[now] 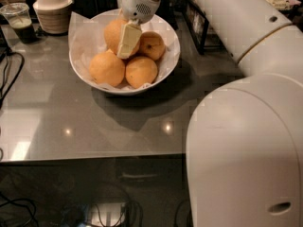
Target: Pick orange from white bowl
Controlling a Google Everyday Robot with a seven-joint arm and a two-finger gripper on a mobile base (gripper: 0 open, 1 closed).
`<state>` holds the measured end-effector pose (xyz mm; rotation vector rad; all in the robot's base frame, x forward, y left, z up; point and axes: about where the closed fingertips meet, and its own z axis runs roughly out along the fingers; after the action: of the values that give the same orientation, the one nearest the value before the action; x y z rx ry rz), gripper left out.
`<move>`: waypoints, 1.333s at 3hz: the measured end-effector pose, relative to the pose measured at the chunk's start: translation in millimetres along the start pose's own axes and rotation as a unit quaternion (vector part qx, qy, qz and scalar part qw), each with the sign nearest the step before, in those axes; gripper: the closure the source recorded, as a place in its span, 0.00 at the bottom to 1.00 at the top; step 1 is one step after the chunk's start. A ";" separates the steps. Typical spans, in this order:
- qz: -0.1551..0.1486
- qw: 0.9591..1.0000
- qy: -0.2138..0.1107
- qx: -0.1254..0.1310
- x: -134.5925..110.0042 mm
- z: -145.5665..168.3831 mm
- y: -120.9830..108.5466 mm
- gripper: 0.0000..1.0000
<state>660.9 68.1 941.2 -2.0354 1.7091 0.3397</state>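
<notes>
— Where do we have the gripper (pixel 128 40)?

— Down inside the white bowl (pixel 173 51), at its far side, reaching in from above. Its pale tip lies across the right face of the orange (pixel 113 31), touching it or very nearly.

— Which orange is ours?

— The largest one, far left in the bowl, riding high on the pile against the crumpled paper (pixel 83 37). It lies left of the part of the gripper we see, and slightly farther back.

— Are the jaws wide or narrow?

— We cannot tell; the orange and the wrist hide too much.

— What crowds it?

— The dimpled orange (pixel 152 45) sits just right of the gripper, close beside ours. The near-left orange (pixel 106 68) and the near-right orange (pixel 141 71) lie in front and lower, and ours seems to rest on them.

— So what does the coming move turn on?

— We judge it turns on that slot between our orange and the dimpled one. The gripper stands in it, so any squeeze runs front to back across the fruit. The orange is round, so we have no long axis to line up with; only centring matters. If we sit too far right, the fruit may roll left toward the paper, or we may nudge the dimpled one.

— And the lift?

— Straight up, we think. The bowl is shallow, and it stands close beside the ribbed beige bowl (pixel 52 13) at the far left of the table (pixel 94 122).
</notes>
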 end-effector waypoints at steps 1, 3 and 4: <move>0.000 1.000 0.000 0.000 -0.7 -1.3 0.2 1.00; -0.009 0.991 -0.056 0.118 -9.5 -85.2 51.3 1.00; -0.018 0.979 -0.120 0.163 -18.7 -103.4 81.2 1.00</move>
<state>567.6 23.3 1024.2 -1.7116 1.4701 0.2614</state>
